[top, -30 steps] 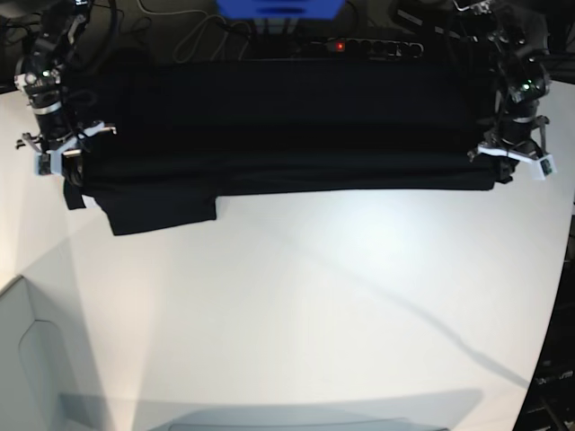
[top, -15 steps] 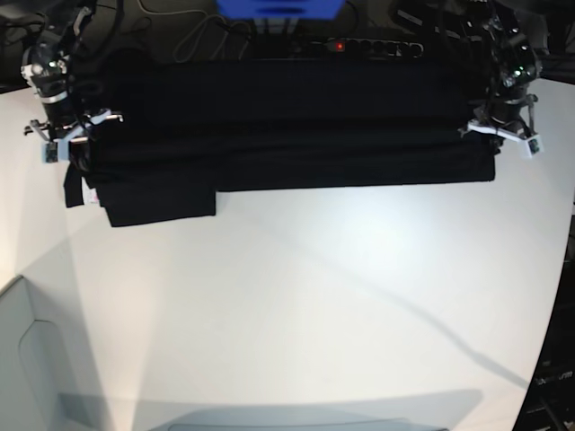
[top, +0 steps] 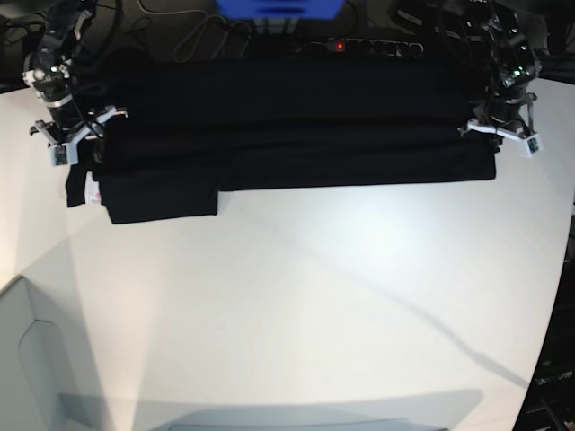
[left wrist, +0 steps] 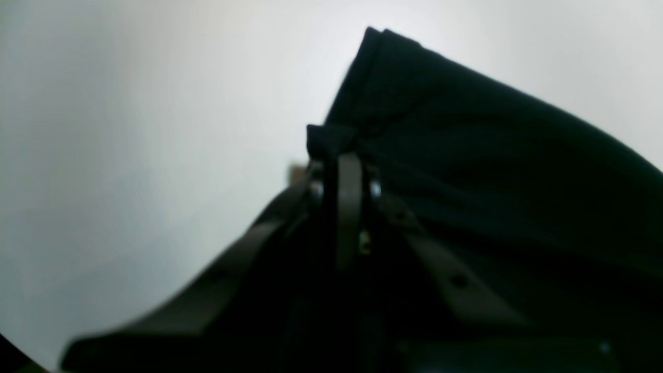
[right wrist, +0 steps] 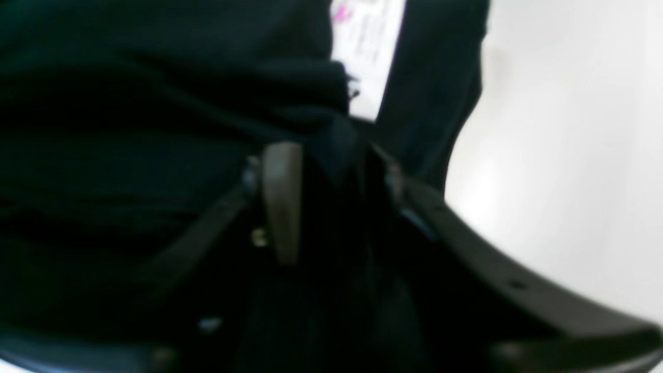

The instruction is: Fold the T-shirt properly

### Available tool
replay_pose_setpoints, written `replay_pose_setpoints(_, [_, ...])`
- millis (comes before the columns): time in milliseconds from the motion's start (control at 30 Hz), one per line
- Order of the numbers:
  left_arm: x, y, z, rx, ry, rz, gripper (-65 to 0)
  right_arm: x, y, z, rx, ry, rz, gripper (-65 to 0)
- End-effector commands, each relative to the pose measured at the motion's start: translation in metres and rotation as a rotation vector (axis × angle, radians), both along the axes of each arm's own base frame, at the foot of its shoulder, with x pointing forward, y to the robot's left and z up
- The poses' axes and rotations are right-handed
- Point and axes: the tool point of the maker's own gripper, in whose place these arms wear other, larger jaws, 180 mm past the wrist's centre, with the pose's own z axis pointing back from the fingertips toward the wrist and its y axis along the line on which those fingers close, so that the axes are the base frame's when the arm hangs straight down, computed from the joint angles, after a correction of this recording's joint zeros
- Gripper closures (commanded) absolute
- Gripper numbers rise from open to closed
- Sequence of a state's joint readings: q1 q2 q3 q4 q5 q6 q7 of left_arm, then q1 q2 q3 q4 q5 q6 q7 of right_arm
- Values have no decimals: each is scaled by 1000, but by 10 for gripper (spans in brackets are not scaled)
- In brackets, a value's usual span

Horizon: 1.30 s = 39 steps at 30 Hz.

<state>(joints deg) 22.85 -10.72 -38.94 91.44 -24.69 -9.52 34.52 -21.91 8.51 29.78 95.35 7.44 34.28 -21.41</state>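
1. The T-shirt (top: 287, 126) lies stretched in a long, dark band across the far part of the white table (top: 296, 305), reaching from the far left edge to the far right edge in the base view.
2. A sleeve (top: 162, 193) juts toward the near side at the left end, with a small white label (top: 92, 194) showing just beside it.
3. The left gripper (top: 499, 128), at the right end in the base view, has its fingers (left wrist: 348, 207) closed tight on a bunched corner of the cloth.
4. The right gripper (top: 72, 141), at the left end, is opening around a fold of the black fabric; the label with pink print (right wrist: 368, 41) hangs just beyond it.
5. Behind the far edge sit a black power strip (top: 359, 45) with a red light, loose cables (top: 193, 40) and a blue object (top: 278, 9).
6. A thin diagonal shadow (top: 404, 310) crosses the bare table nearer the camera.
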Motion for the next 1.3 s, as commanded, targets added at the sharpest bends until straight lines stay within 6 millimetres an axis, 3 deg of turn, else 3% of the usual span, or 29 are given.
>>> replay_pose_setpoints(0, [5,8,12,34,-31,0,-1,10,-2,20,-18,-71,13,-267])
replay_pose_setpoints(100, [4,8,11,34,-27,-1,-1,7,-5,44,-62,-116,17,-273])
replay_pose_setpoints(233, [3,8,11,34,-25,-1,-2,15,7,71,-83,-189,37,-273])
replay_pose_setpoints(333, [3,8,10,34,-23,-1,-23,43,18,85,-74,-241,59,-274])
replay_pose_setpoints(433, [3,8,10,34,-23,-1,-89,74,23,78,-49,-199,67,-275])
replay_pose_setpoints(567, [3,7,11,35,-25,-2,-191,113,16,62,-14,-124,53,-277])
replay_pose_setpoints(733, [1,10,11,37,-24,6,-206,139,14,32,35,-30,67,-277])
replay_pose_setpoints(967, [1,10,11,37,-25,8,-206,134,23,-13,93,94,79,-277])
replay_pose_setpoints(1133, [2,10,12,37,-27,7,-207,126,29,-25,97,132,96,-261])
replay_pose_setpoints(1200, [2,10,13,40,-30,5,-207,120,32,-26,88,136,108,-190])
replay_pose_setpoints(1267, [3,10,15,42,-34,4,-207,119,33,-15,68,105,117,-64])
